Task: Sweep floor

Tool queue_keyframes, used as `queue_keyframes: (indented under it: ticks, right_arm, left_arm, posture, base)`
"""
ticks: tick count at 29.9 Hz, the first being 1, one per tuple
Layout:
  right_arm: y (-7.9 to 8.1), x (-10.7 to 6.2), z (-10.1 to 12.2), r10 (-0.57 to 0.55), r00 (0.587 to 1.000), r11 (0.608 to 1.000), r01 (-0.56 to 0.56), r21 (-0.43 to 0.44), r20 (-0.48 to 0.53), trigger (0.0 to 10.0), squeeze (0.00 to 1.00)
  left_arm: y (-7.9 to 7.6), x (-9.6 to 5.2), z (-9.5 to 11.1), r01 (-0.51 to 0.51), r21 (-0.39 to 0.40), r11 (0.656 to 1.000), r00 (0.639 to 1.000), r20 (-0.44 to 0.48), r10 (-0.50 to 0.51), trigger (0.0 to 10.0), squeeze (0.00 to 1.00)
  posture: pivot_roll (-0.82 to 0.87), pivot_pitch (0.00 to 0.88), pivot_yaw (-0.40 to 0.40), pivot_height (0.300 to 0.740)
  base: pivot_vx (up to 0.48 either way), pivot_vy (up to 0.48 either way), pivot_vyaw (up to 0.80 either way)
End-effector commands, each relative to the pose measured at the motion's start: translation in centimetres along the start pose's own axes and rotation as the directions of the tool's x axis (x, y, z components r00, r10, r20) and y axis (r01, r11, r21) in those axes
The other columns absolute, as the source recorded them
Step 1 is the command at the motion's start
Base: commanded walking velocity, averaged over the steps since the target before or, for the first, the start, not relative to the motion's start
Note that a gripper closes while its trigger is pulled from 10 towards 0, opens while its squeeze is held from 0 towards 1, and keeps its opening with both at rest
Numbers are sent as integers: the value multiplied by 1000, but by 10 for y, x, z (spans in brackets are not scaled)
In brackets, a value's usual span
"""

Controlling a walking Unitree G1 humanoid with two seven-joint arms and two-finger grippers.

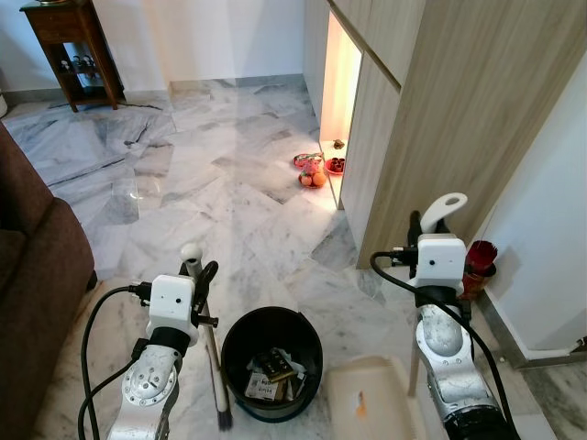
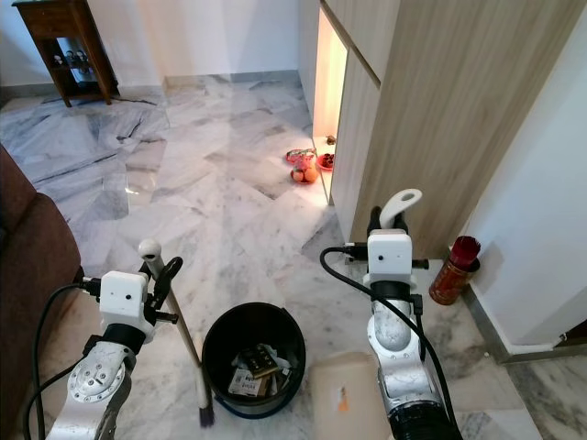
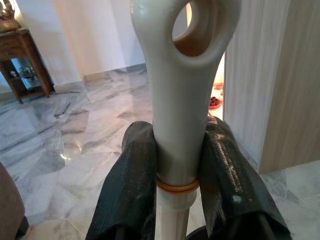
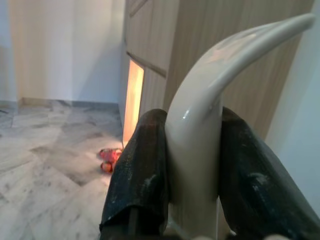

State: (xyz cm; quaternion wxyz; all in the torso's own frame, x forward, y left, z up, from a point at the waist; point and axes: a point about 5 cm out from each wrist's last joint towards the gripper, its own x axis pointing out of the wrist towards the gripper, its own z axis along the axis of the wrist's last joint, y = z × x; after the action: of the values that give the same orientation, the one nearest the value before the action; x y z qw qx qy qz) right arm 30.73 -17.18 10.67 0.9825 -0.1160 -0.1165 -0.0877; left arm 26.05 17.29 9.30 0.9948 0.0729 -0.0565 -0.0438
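My left gripper (image 1: 197, 273) is shut on the cream handle of a broom (image 1: 209, 339), which stands upright with its dark bristles (image 1: 223, 417) on the marble floor beside the bin. The left wrist view shows both black fingers (image 3: 132, 185) clamped on the broom handle (image 3: 177, 120) below its hanging loop. My right gripper (image 1: 424, 227) is shut on the curved cream handle of the dustpan (image 1: 444, 211). The dustpan's beige tray (image 1: 371, 399) rests on the floor and has a small orange patch on it. In the right wrist view the fingers (image 4: 137, 175) squeeze the dustpan handle (image 4: 200, 135).
A black bin (image 1: 271, 362) with rubbish inside stands between my arms. A wooden cabinet wall (image 1: 440, 119) rises to the right, with a red container (image 1: 478, 268) at its foot. Small red and orange items (image 1: 314, 170) lie by the lit gap. A brown sofa (image 1: 32, 266) is at left, a dark side table (image 1: 73, 46) far back.
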Motion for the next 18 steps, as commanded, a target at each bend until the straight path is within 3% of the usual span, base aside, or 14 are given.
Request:
queue_keyframes:
  ticks: [1, 18]
  right_arm:
    - [1, 7, 9, -6, 999, 1000, 4, 28, 46, 10000, 0]
    - [8, 2, 1, 15, 999, 998, -18, 52, 46, 10000, 0]
  left_arm:
    - [2, 3, 9, 1, 0, 1000, 999, 38, -1, 10000, 0]
    - [-4, 6, 7, 24, -15, 1000, 999, 43, -24, 10000, 0]
  posture:
    - [101, 0, 31, 740]
    - [108, 0, 30, 740]
  base:
    - [0, 0, 0]
    - [0, 0, 0]
